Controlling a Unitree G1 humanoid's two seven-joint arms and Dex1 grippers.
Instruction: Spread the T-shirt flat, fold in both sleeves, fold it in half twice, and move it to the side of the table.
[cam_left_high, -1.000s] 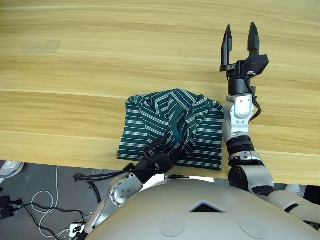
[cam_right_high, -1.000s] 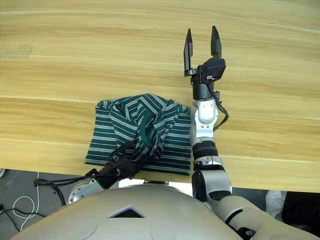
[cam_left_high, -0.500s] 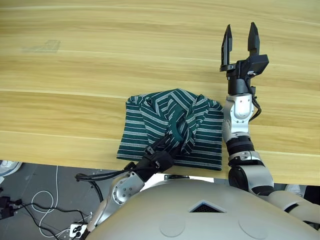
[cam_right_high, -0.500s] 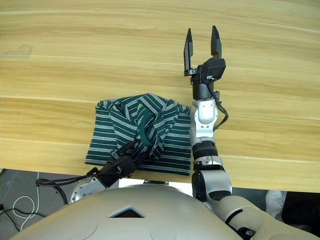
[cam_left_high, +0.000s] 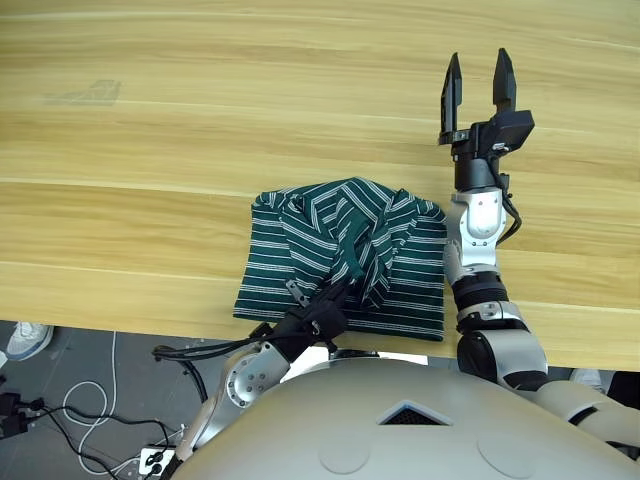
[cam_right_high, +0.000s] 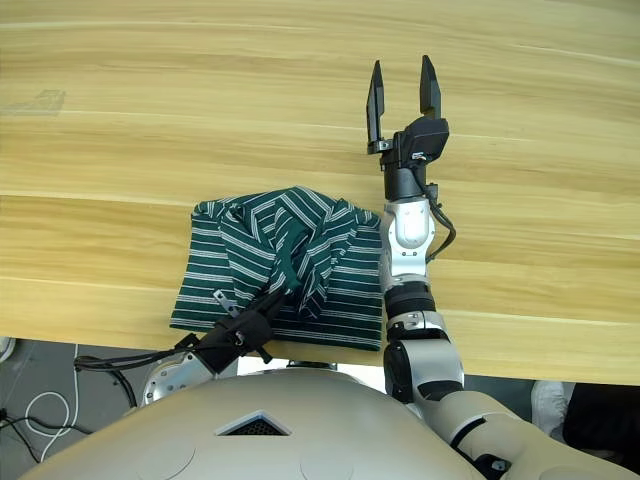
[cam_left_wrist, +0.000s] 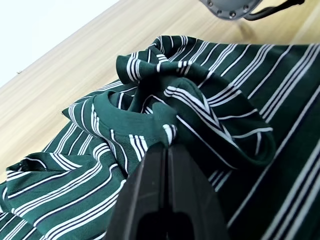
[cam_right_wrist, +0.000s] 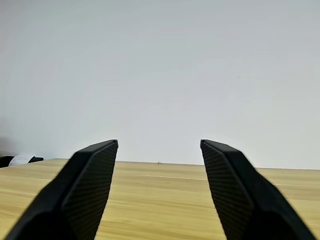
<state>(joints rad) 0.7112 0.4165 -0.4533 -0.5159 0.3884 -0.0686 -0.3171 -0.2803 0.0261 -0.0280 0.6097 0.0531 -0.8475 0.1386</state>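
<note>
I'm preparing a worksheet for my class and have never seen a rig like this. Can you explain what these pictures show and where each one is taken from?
This is a humanoid robot with two arms, each ending in a two-fingered gripper. The two eye views come from a camera on its head, looking down over a wooden table. Each wrist view comes from a camera on that arm. A crumpled green striped T-shirt lies at the table's near edge. The left gripper is pinched shut on the shirt's collar. The right gripper is open and holds nothing, out over the table beyond the shirt.
</note>
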